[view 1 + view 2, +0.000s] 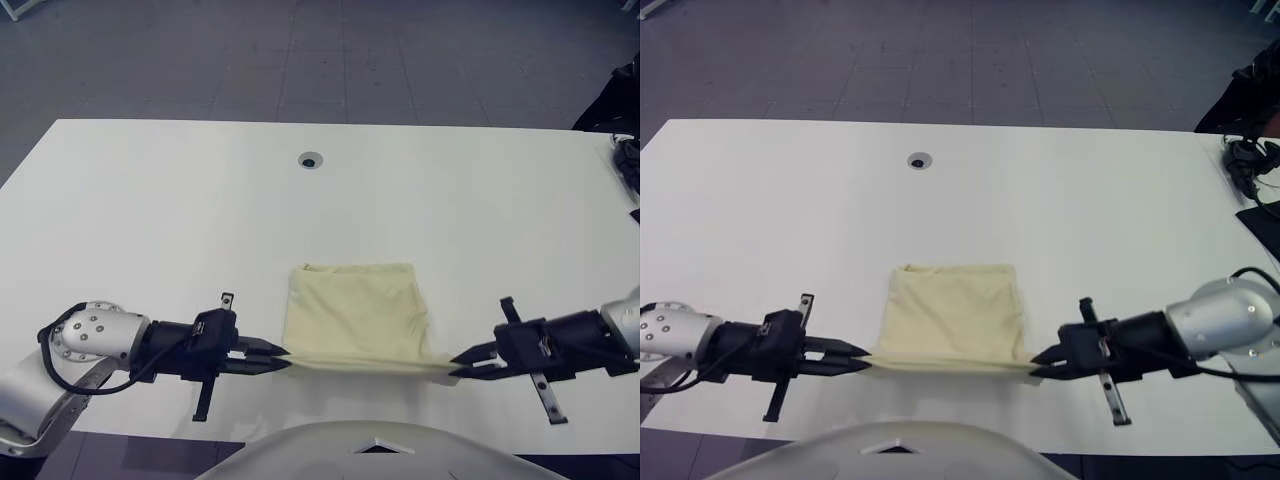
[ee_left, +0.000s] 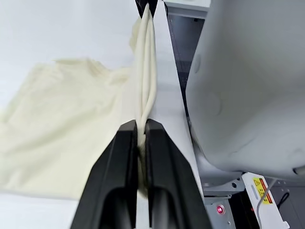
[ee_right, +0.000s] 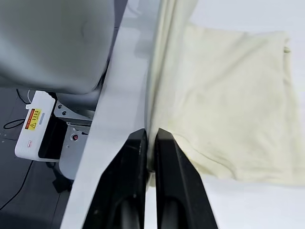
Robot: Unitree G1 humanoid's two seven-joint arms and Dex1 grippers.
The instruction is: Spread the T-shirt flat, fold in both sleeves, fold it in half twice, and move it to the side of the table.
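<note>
A pale yellow T-shirt (image 1: pixel 355 315) lies folded into a rough square on the white table (image 1: pixel 150 220), near its front edge. Its near edge is pulled taut between both grippers and sits slightly raised. My left gripper (image 1: pixel 282 359) is shut on the shirt's near left corner, with cloth pinched between its black fingers (image 2: pixel 125 157). At the near right corner my right gripper (image 1: pixel 456 364) is shut on the T-shirt (image 3: pixel 228 105) too, its fingers (image 3: pixel 136 157) clamping the bunched hem. The far edge rests flat on the table.
A small round cable hole (image 1: pixel 310 160) sits in the table behind the shirt. Dark cables and gear (image 1: pixel 1245 160) lie at the table's far right edge. Bare tabletop stretches to the left, right and behind the shirt.
</note>
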